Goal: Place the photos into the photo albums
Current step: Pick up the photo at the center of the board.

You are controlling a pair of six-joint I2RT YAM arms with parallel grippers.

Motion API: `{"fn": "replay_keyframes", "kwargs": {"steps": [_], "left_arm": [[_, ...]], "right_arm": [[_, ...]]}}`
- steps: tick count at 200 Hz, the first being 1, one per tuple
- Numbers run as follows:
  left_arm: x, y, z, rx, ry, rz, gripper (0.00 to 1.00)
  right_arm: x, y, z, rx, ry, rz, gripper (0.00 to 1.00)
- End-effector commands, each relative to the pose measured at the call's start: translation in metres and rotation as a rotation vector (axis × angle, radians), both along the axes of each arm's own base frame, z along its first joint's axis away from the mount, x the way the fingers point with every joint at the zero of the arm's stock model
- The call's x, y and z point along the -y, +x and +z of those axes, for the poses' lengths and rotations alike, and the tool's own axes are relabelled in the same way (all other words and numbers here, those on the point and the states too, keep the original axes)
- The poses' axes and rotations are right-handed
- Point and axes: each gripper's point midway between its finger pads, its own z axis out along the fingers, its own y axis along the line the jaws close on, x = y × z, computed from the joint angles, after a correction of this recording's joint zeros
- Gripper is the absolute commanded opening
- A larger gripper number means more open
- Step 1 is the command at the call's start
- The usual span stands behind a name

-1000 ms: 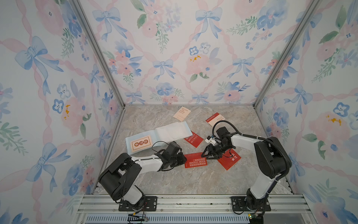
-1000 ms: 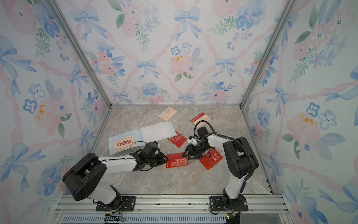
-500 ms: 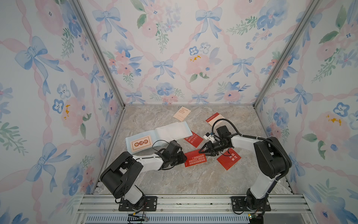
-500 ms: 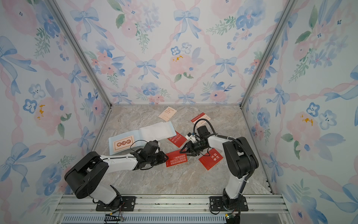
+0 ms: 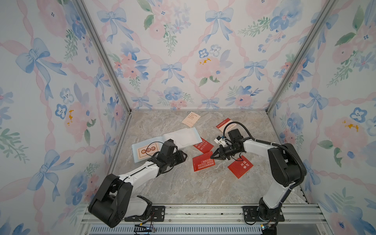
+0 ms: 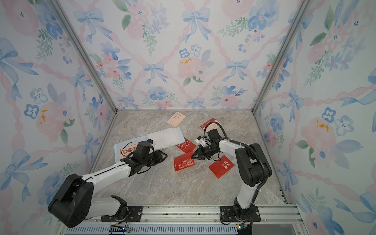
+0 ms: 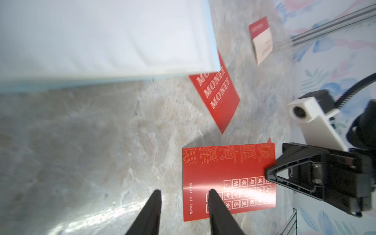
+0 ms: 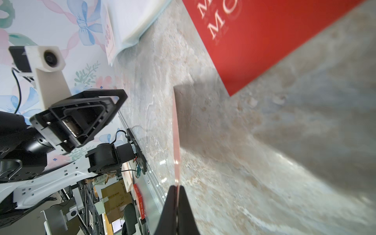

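Observation:
The photo album (image 5: 183,136) lies open at the left in both top views, pale blue with white sleeve pages, and a cream photo (image 5: 147,151) sits in its left page. My right gripper (image 5: 212,156) is shut on the right edge of a red "Best of luck" photo (image 5: 203,163), which hangs slightly off the table; it appears edge-on (image 8: 176,132) between the right gripper's (image 8: 177,188) closed jaws. My left gripper (image 7: 184,191) is open and empty, just left of that photo (image 7: 227,168), not touching it.
A red "MONEY" photo (image 5: 203,144) lies partly under the album's right corner. Another red photo (image 5: 240,166) lies under the right arm. A red-and-cream photo (image 5: 223,124) and a cream one (image 5: 190,119) lie near the back wall. Patterned walls enclose the marble table (image 5: 183,187).
My right gripper has shut on the red photo's right edge and raised it a little. My left gripper has opened and let go of the photo's left edge.

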Motion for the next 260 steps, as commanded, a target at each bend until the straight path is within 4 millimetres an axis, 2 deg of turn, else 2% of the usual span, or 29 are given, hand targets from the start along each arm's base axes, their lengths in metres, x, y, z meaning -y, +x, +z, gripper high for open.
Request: {"fn": "replay_keyframes", "kwargs": {"steps": [1, 11, 38, 61, 77, 98, 132, 181, 228, 260], "left_arm": [[-0.007, 0.003, 0.024, 0.050, -0.080, -0.059, 0.47], [-0.005, 0.006, 0.036, 0.077, -0.138, -0.088, 0.47], [0.018, 0.009, 0.075, 0.175, -0.291, -0.211, 0.48], [0.029, 0.011, 0.101, 0.255, -0.353, -0.284, 0.49], [0.034, 0.012, 0.112, 0.292, -0.372, -0.327, 0.49], [0.037, 0.014, 0.114, 0.297, -0.382, -0.351, 0.49], [0.035, 0.018, 0.115, 0.303, -0.394, -0.354, 0.49], [0.016, 0.026, 0.108, 0.296, -0.386, -0.301, 0.49], [0.019, 0.024, 0.110, 0.298, -0.396, -0.323, 0.48], [0.018, 0.023, 0.115, 0.313, -0.396, -0.322, 0.43]], "right_arm": [[-0.001, 0.022, 0.044, 0.088, 0.087, -0.018, 0.00], [-0.001, 0.030, 0.059, 0.113, 0.119, -0.021, 0.00], [-0.007, 0.045, 0.097, 0.176, 0.193, -0.003, 0.00], [-0.010, 0.056, 0.126, 0.219, 0.256, -0.003, 0.00], [-0.011, 0.062, 0.143, 0.234, 0.310, -0.012, 0.00], [-0.015, 0.066, 0.159, 0.232, 0.376, -0.013, 0.00], [-0.024, 0.060, 0.160, 0.213, 0.392, 0.014, 0.00], [-0.026, 0.050, 0.161, 0.204, 0.394, 0.040, 0.00], [-0.057, 0.021, 0.162, 0.204, 0.372, 0.201, 0.00], [-0.065, 0.019, 0.155, 0.188, 0.347, 0.230, 0.00]]}}
